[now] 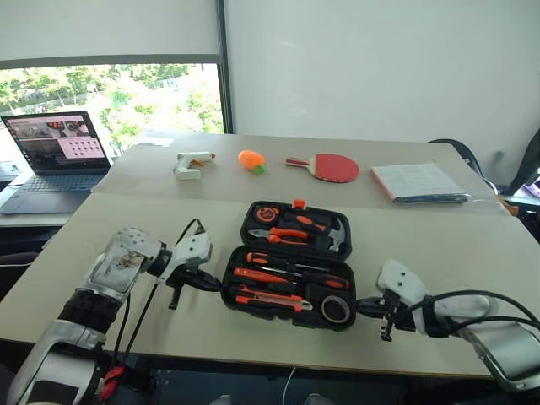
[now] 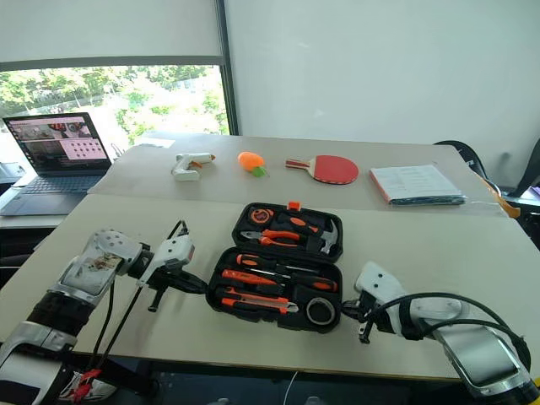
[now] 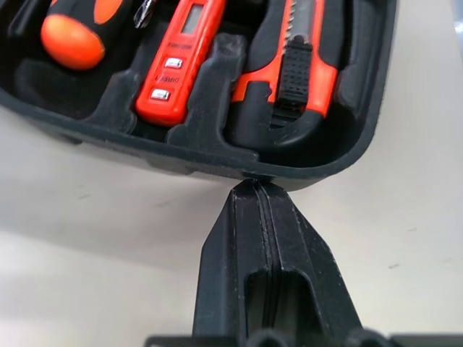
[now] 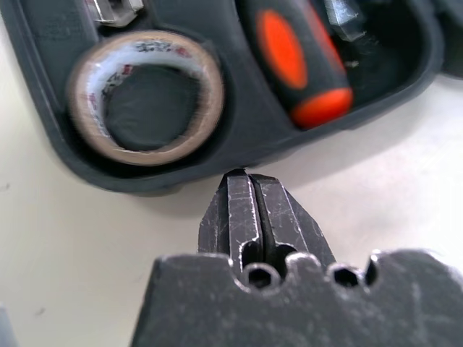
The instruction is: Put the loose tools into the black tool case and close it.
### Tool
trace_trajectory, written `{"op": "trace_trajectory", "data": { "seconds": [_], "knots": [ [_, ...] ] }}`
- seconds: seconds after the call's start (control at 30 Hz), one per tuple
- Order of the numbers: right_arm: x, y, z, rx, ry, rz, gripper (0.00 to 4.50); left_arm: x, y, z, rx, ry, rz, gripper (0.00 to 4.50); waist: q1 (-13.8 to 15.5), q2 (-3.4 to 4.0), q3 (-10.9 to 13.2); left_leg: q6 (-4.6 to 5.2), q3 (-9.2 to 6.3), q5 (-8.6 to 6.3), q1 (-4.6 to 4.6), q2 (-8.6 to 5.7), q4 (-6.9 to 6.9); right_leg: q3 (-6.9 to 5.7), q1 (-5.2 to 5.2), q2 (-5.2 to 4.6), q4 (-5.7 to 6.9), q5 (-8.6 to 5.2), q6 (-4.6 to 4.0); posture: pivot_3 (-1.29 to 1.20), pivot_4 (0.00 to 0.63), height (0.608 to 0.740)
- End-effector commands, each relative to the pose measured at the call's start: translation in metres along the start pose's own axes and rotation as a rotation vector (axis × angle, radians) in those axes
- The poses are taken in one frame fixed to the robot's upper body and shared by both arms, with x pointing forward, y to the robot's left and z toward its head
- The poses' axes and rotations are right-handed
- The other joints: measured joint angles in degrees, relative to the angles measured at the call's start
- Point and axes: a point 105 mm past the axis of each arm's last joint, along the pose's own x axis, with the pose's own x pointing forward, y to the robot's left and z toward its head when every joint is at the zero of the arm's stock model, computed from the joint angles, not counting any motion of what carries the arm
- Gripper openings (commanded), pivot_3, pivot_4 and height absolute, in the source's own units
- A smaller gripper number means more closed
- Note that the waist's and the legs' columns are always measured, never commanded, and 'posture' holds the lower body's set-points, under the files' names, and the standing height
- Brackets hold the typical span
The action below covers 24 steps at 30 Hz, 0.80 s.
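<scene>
The black tool case [image 1: 229,272] lies open on the near table with its lid half toward the far side. In its near half lie two black-and-orange screwdrivers [image 1: 263,275], the thin orange tester screwdriver [image 3: 177,58], the orange-black utility knife [image 3: 300,65] and the tape roll [image 4: 145,97]. Pliers and a hammer sit in the lid half. My left gripper [image 1: 213,285] is shut, its tip at the case's left wall. At the right wall beside the tape roll, my right gripper [image 1: 361,310] is shut too. Neither holds anything.
On the far table lie a white glue gun [image 1: 191,163], an orange toy [image 1: 251,160], a red table-tennis paddle [image 1: 329,166] and a booklet [image 1: 418,181]. An open laptop [image 1: 59,160] stands at far left. A seam runs between the two tables behind the case.
</scene>
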Motion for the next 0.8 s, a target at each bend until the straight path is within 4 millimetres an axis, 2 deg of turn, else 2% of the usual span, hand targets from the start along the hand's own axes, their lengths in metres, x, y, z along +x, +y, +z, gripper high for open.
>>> {"op": "trace_trajectory", "data": {
  "seconds": [0.03,0.2,0.3,0.47,0.6,0.8],
  "knots": [
    [-0.007,0.001,0.016,-0.081,-0.056,0.001,0.0,0.001,-0.002,0.013,0.04,-0.044,0.013,0.02,0.01,0.0,0.0,0.0,0.02,0.0,0.0,0.0,0.0,0.0,-0.01,0.01,0.0,0.0,0.0,0.0,0.15,0.74],
    [-0.007,-0.011,0.01,-0.071,-0.019,-0.046,0.0,-0.01,0.014,0.002,0.033,0.019,0.098,0.02,0.03,0.0,0.0,0.0,0.04,0.0,0.01,-0.03,0.02,0.0,0.0,0.01,0.01,0.0,0.0,0.0,0.15,0.74],
    [-0.003,-0.023,0.005,-0.063,0.011,-0.085,0.0,-0.021,0.032,-0.002,0.036,0.057,0.167,0.02,0.01,-0.01,0.0,-0.01,0.12,0.01,0.03,-0.04,0.04,-0.01,0.01,0.03,0.02,0.01,-0.01,0.0,0.15,0.74],
    [0.004,-0.033,0.007,-0.058,0.006,-0.105,0.0,-0.016,0.05,0.01,0.054,0.02,0.204,0.02,0.03,0.0,0.0,-0.01,0.24,0.01,-0.01,-0.04,0.02,-0.01,-0.02,0.03,0.0,0.02,-0.03,0.0,0.15,0.74],
    [0.01,-0.036,0.015,-0.069,-0.028,-0.1,0.0,0.0,0.047,0.02,0.068,-0.024,0.154,0.02,0.1,-0.01,0.0,0.0,0.25,0.0,-0.04,-0.06,0.01,-0.01,-0.03,0.0,-0.02,0.01,-0.02,0.0,0.15,0.74],
    [0.012,-0.019,0.029,-0.093,-0.091,-0.005,0.0,0.01,0.02,0.017,0.062,-0.033,0.033,0.02,-0.14,0.0,0.0,0.0,0.21,0.0,-0.03,-0.04,-0.02,0.0,-0.04,0.02,0.0,0.01,-0.02,0.0,0.15,0.74]
  ]
}}
